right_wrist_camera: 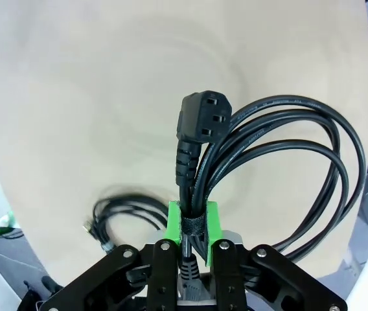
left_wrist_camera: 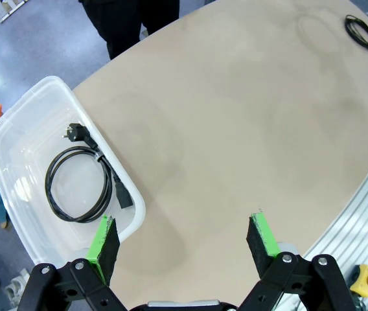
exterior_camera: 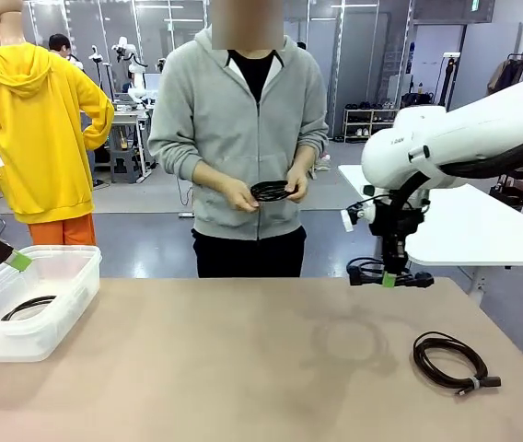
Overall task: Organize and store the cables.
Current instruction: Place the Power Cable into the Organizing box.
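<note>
Partly behind right claw: cable coil

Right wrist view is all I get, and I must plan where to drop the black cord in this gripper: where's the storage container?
Observer: A clear plastic bin sits at the left end of the beige table, on the robot's left side.
Operator: Is anything inside it?
Observer: One coiled black power cord, bound with a tie, lies flat on the bin's floor.
Operator: Is the other arm in the way there?
Observer: The left gripper hangs open well above the bin, holding nothing.
</note>
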